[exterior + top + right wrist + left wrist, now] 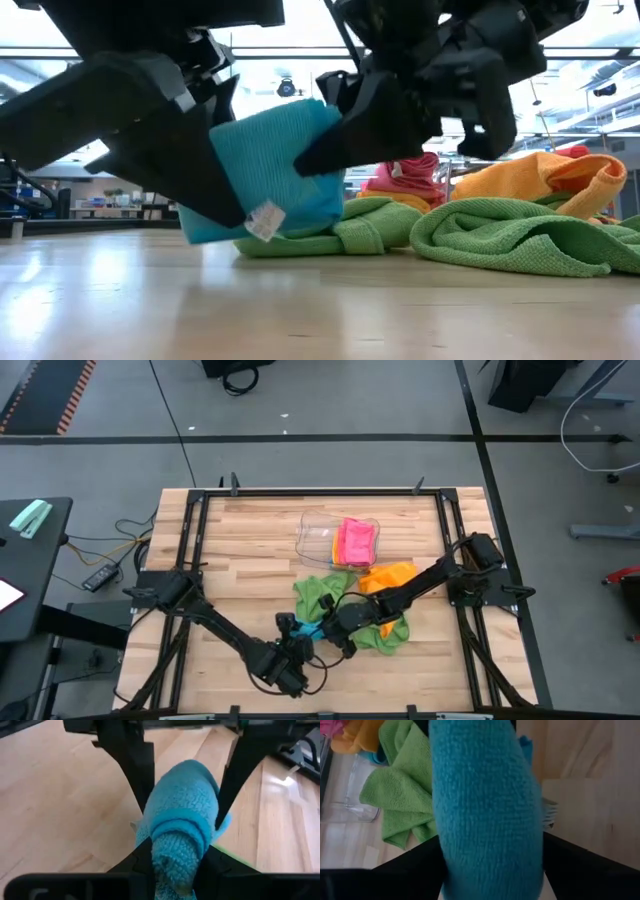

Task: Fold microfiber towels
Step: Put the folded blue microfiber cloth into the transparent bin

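The left gripper [297,650] has its fingers wide apart around the folded blue towel [270,170]. The right gripper [335,628] pinches that towel at its other end. It hangs just above the table [240,550], near six o'clock, beside the green towels [500,235].

The high view showed two dark arms, each with one gripper. There was one blue towel [313,631] at lower centre, two green towels [318,595] [388,632] just above and right of it, one orange towel [390,577], one pink towel [356,541] and one clear tray [318,535] at upper centre.
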`<state>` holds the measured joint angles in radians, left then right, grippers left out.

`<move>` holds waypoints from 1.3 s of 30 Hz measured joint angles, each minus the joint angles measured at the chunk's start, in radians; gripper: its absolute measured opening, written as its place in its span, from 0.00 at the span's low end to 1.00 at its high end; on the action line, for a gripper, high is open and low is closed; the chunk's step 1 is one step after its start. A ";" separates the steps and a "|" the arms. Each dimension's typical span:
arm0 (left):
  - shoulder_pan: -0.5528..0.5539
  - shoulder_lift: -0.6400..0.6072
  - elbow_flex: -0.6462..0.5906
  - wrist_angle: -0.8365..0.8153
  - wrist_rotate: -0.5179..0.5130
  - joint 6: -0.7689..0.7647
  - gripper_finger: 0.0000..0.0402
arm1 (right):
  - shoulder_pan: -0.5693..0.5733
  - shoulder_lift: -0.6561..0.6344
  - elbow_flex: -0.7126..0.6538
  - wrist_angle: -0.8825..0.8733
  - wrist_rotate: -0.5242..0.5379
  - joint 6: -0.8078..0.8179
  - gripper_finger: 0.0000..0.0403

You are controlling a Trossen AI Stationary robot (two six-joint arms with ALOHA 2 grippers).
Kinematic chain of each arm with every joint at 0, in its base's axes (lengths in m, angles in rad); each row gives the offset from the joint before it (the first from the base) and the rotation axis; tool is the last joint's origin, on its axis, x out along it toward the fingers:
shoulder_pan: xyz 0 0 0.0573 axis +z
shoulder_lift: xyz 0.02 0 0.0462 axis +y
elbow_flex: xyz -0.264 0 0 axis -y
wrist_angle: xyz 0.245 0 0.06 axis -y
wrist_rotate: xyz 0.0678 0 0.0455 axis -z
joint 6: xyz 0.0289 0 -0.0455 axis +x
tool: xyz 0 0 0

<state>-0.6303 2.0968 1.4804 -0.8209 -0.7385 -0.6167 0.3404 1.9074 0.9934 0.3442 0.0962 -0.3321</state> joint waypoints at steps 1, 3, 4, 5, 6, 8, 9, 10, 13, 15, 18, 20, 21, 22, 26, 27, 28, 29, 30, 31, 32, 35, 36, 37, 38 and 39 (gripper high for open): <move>0.003 0.000 0.001 0.002 0.000 0.001 0.73 | 0.005 -0.001 0.000 0.006 0.002 0.000 0.25; 0.008 0.000 0.001 0.005 0.002 0.022 0.71 | 0.015 -0.001 0.000 0.007 0.008 0.000 0.25; 0.011 0.000 0.001 0.013 0.004 0.032 0.71 | 0.020 -0.001 0.000 0.007 0.008 0.000 0.25; 0.012 0.000 0.001 0.026 0.005 0.050 0.70 | 0.025 -0.002 0.000 0.008 0.008 0.001 0.25; 0.012 0.000 0.001 0.039 0.006 0.060 0.69 | 0.030 -0.002 0.000 0.010 0.013 0.005 0.25; 0.012 0.000 0.001 0.055 0.014 0.095 0.67 | 0.043 -0.008 0.000 0.009 0.035 0.007 0.25; 0.012 0.000 0.000 0.061 0.024 0.107 0.65 | 0.051 -0.014 -0.001 0.006 0.046 0.000 0.25; 0.014 0.000 0.001 0.063 0.032 0.120 0.63 | 0.057 -0.017 0.000 0.019 0.056 -0.002 0.25; 0.017 0.000 0.000 0.068 0.042 0.137 0.57 | 0.073 -0.031 0.000 0.016 0.087 -0.006 0.25; 0.018 0.000 0.000 0.071 0.043 0.155 0.53 | 0.076 -0.031 0.000 0.014 0.088 0.005 0.25; 0.019 0.000 0.000 0.078 0.044 0.173 0.47 | 0.081 -0.033 0.000 0.005 0.088 0.026 0.25; 0.019 0.000 0.000 0.082 0.044 0.189 0.42 | 0.082 -0.034 0.000 -0.009 0.088 0.045 0.25; 0.019 0.000 0.000 0.081 0.044 0.200 0.40 | 0.082 -0.034 0.000 -0.011 0.087 0.052 0.26; 0.019 0.000 0.000 0.081 0.044 0.207 0.38 | 0.081 -0.034 0.000 -0.011 0.087 0.059 0.27; 0.019 0.000 0.000 0.081 0.045 0.238 0.31 | 0.081 -0.034 0.000 -0.017 0.087 0.079 0.35; 0.019 0.000 0.000 0.080 0.045 0.242 0.29 | 0.081 -0.039 0.001 -0.031 0.087 0.084 0.38; 0.019 -0.002 0.000 0.080 0.045 0.244 0.28 | 0.081 -0.047 0.000 -0.053 0.087 0.086 0.41; 0.019 -0.006 0.000 0.074 0.045 0.246 0.27 | 0.081 -0.056 0.001 -0.067 0.088 0.094 0.44; 0.020 -0.010 0.000 0.066 0.044 0.252 0.26 | 0.081 -0.070 0.001 -0.092 0.091 0.101 0.47; 0.022 -0.012 0.000 0.064 0.044 0.262 0.25 | 0.081 -0.088 0.001 -0.132 0.094 0.109 0.50; 0.023 -0.014 0.000 0.060 0.044 0.269 0.25 | 0.081 -0.107 0.001 -0.172 0.095 0.121 0.52; 0.030 -0.020 0.000 0.052 0.046 0.301 0.24 | 0.081 -0.177 0.001 -0.304 0.097 0.164 0.58; 0.034 -0.025 0.000 0.044 0.048 0.317 0.23 | 0.081 -0.202 0.001 -0.359 0.097 0.177 0.60; 0.040 -0.031 0.000 0.037 0.048 0.335 0.23 | 0.081 -0.224 0.001 -0.394 0.098 0.198 0.61; 0.048 -0.040 0.000 0.031 0.048 0.353 0.23 | 0.081 -0.245 0.001 -0.429 0.098 0.221 0.61; 0.058 -0.050 -0.001 0.028 0.048 0.378 0.24 | 0.081 -0.267 -0.002 -0.471 0.098 0.246 0.62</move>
<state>-0.5718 2.0468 1.4799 -0.7929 -0.6906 -0.2386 0.4215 1.6402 0.9915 -0.1272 0.1944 -0.0861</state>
